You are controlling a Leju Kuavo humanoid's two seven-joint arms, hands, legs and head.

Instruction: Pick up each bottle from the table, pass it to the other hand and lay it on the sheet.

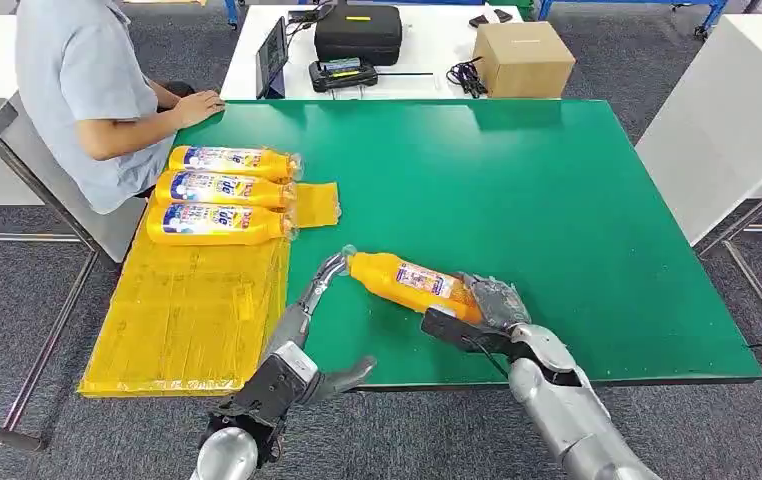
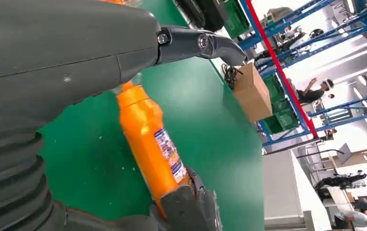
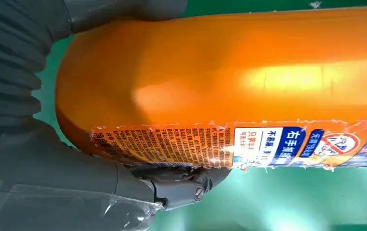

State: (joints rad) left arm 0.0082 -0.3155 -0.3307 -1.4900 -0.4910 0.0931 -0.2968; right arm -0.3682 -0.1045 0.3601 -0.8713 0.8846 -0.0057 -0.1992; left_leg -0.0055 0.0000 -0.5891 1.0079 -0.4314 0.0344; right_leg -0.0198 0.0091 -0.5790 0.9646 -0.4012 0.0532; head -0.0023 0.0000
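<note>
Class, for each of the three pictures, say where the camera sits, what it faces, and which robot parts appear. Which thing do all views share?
Head view: high on the body, facing forward and down at the green table; both arms, left hand, right hand.
Left wrist view: behind the left hand, facing across the table toward a cardboard box.
Right wrist view: behind the right hand, close on the label.
Shared: the orange bottle.

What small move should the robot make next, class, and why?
Probably draw the open left hand back from the bottle's neck. The right hand grips its base, its cap end points at the left hand's fingers, and three bottles already lie on the sheet.
</note>
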